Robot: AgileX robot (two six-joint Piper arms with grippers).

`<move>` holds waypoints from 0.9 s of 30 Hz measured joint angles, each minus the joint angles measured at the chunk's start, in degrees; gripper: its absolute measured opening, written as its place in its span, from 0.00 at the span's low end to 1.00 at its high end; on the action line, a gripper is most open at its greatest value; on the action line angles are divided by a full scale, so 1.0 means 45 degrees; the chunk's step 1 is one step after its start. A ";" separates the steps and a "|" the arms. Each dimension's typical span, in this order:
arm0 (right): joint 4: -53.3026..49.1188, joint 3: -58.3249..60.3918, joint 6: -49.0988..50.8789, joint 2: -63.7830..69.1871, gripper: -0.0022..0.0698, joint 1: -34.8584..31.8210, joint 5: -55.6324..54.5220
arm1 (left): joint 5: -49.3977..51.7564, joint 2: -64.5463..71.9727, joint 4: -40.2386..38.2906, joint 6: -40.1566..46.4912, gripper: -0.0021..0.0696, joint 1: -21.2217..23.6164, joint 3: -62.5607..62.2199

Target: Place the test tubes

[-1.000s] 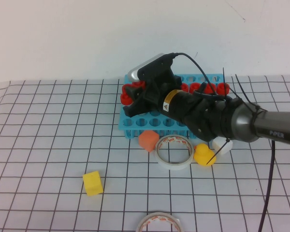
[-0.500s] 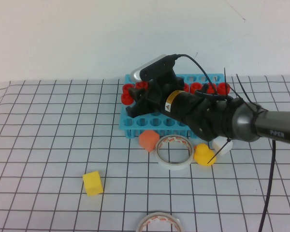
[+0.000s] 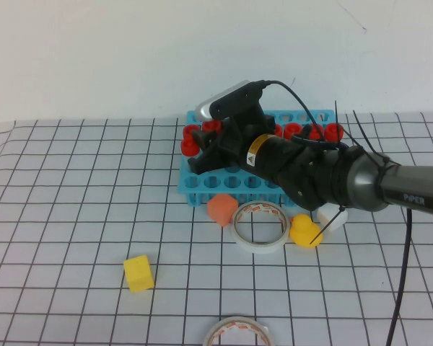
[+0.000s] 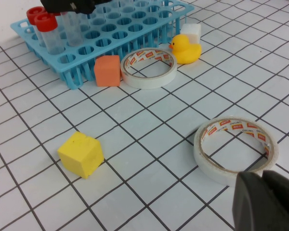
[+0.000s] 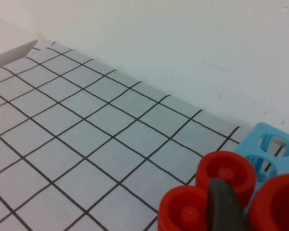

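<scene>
Right arm has edged to the right a touch vs 1 s ago; barely any change since.

High view: right gripper (image 3: 200, 155) sits over the left end of the blue rack (image 3: 202, 194), among red-capped test tubes (image 3: 190, 141) standing in the far-left holes. It's prob. there to seat a tube upright. Can't tell how wide it's set or whether it has 1. L wrist view: left gripper (image 4: 266, 199) is closed tight & empty, parked well above the table, well apart from the rack, i.e. out of the way. R wrist view: 3 tube caps (image 5: 226, 172) close under the cam, rack corner beside them.
</scene>
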 joint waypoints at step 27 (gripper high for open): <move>0.0006 0.0000 0.0067 0.0000 0.54 -0.0049 0.0185 | 0.0000 0.0000 0.0000 0.0000 0.03 0.0000 0.0000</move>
